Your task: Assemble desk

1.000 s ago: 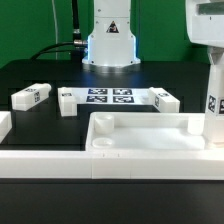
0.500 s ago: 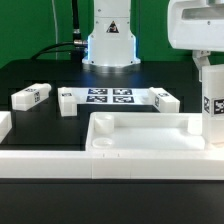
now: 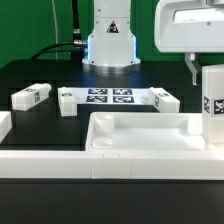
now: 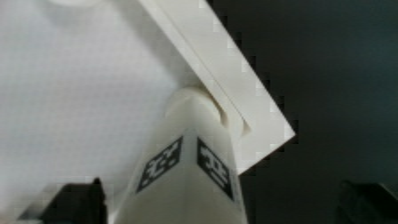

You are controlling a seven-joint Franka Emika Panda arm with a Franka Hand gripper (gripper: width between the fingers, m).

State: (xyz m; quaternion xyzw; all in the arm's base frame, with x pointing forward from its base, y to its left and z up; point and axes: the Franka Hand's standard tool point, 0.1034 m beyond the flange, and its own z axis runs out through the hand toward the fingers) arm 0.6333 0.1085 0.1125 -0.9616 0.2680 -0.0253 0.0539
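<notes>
The white rimmed desk top [image 3: 140,135] lies at the front of the exterior view. One tagged leg [image 3: 212,105] stands upright at its near corner on the exterior view's right. The wrist view shows that leg [image 4: 187,165] seated in the corner socket of the desk top [image 4: 71,90]. My gripper [image 3: 205,68] hangs over the top of the leg. Its dark fingers [image 4: 75,203] stand spread to either side of the leg, with a gap on one side, so my gripper [image 4: 217,205] is open. Three more legs lie on the table: [image 3: 30,96], [image 3: 66,100], [image 3: 165,99].
The marker board [image 3: 108,97] lies behind the desk top, in front of the robot base [image 3: 108,45]. A long white rail [image 3: 60,163] runs along the front edge. Another white part [image 3: 4,124] shows at the exterior view's far left.
The gripper body has come further into the exterior view, shifting toward that view's left over the upright leg. The loose legs and the desk top have not moved.
</notes>
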